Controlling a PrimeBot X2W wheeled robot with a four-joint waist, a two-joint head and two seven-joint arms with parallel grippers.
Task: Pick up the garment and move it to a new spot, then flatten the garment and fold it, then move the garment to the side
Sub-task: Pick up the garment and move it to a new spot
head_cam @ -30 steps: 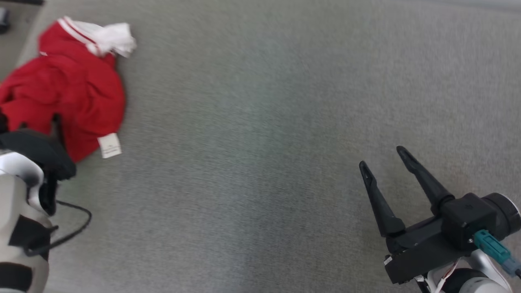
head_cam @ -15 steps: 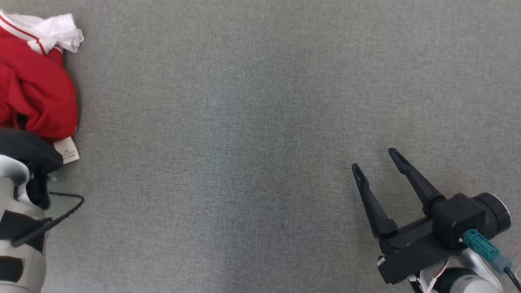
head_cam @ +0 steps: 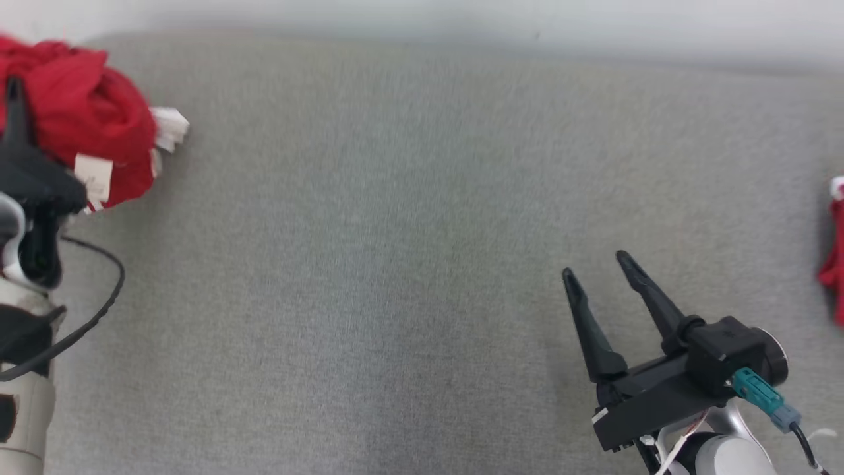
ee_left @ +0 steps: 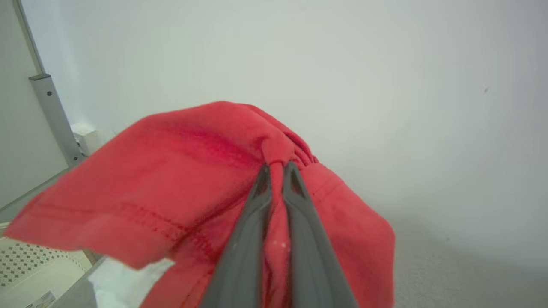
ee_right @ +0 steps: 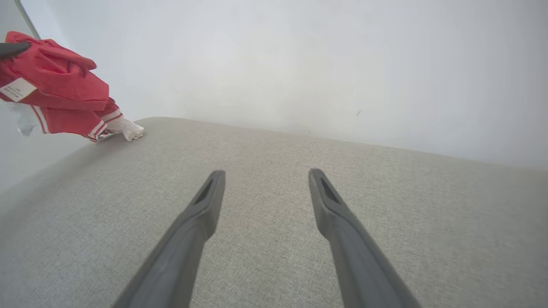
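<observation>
garment [head_cam: 99,112], lying heaped a second ago, now hangs bunched from clenched left gripper [ee_left: 277,164]; right gripper [head_cam: 595,265] stays spread.

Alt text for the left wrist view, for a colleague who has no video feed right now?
The left gripper is shut on a bunched fold of the red garment, which drapes down around its two dark fingers. Behind it is a pale wall, and a grey fabric surface shows at the lower right.
</observation>
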